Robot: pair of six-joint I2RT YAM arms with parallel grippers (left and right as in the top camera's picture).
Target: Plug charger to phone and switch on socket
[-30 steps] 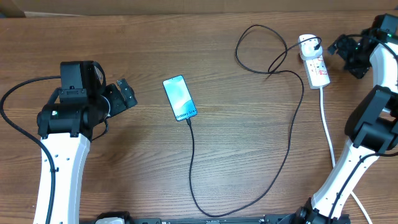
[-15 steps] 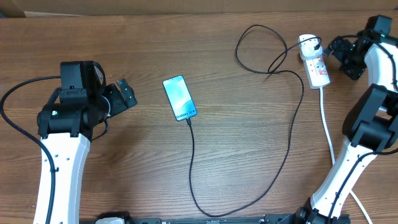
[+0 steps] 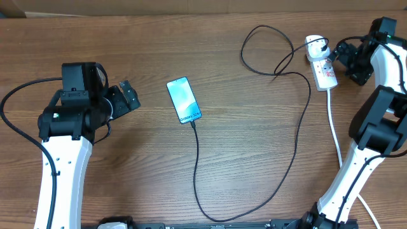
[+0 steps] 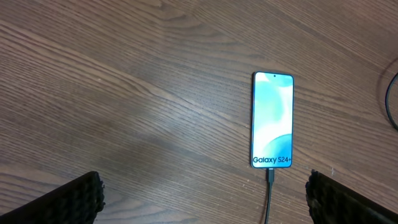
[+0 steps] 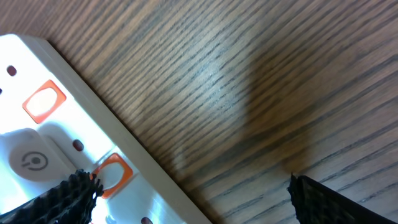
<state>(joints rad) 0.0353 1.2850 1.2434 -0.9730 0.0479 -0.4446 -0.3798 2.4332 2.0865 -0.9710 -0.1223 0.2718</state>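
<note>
The phone [image 3: 184, 100] [image 4: 272, 118] lies flat at mid-table, screen lit light blue. The charger [image 3: 299, 133] is a thin black cable; its tip [image 4: 270, 177] sits in the phone's lower edge. From there it loops toward the front, then back to a black plug [image 3: 317, 45] in the white socket [image 3: 322, 67] [image 5: 56, 143] at the far right. My left gripper [image 3: 127, 97] [image 4: 202, 205] is open, left of the phone, holding nothing. My right gripper [image 3: 344, 58] [image 5: 193, 205] is open beside the socket. One of its fingertips [image 5: 65, 200] hangs over the strip by an orange switch [image 5: 113, 174].
The socket's thick white cord [image 3: 333, 124] runs toward the front along the right arm's base. The charger makes a loose loop [image 3: 257, 48] behind the phone. The left arm's own black cable [image 3: 13, 108] arcs at the far left.
My right gripper has shifted slightly left, closer to the socket. The left arm, phone and charger have not moved.
</note>
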